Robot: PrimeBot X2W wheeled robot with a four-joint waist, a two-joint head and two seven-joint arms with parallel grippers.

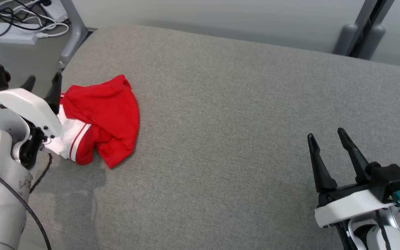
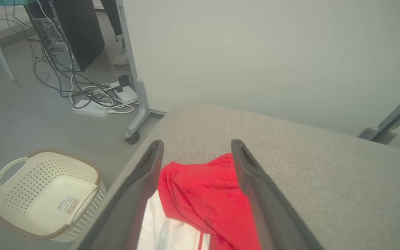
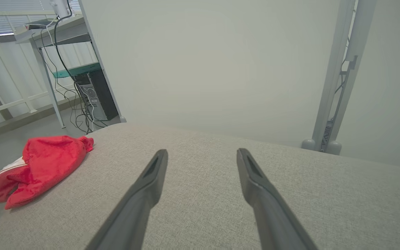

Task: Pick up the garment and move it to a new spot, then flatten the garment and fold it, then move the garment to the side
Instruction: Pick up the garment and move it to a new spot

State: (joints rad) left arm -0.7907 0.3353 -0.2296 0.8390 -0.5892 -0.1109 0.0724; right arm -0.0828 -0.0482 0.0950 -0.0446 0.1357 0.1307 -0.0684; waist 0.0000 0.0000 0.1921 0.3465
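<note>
Nearest, at the lower right, the right gripper point(image 1: 325, 133) is hovering with its 2 fingers apart over the bare grey cushion point(image 1: 238, 121), holding nothing. To the left, the left gripper point(image 2: 197, 144) is hanging with its 2 fingers spread wide over the garment's point(image 1: 106, 111) near end, not clamping it. The red and white garment is lying bunched by the cushion's left edge. Seemingly nothing is done yet: lifting, moving, flattening, folding and setting aside are all remaining.
</note>
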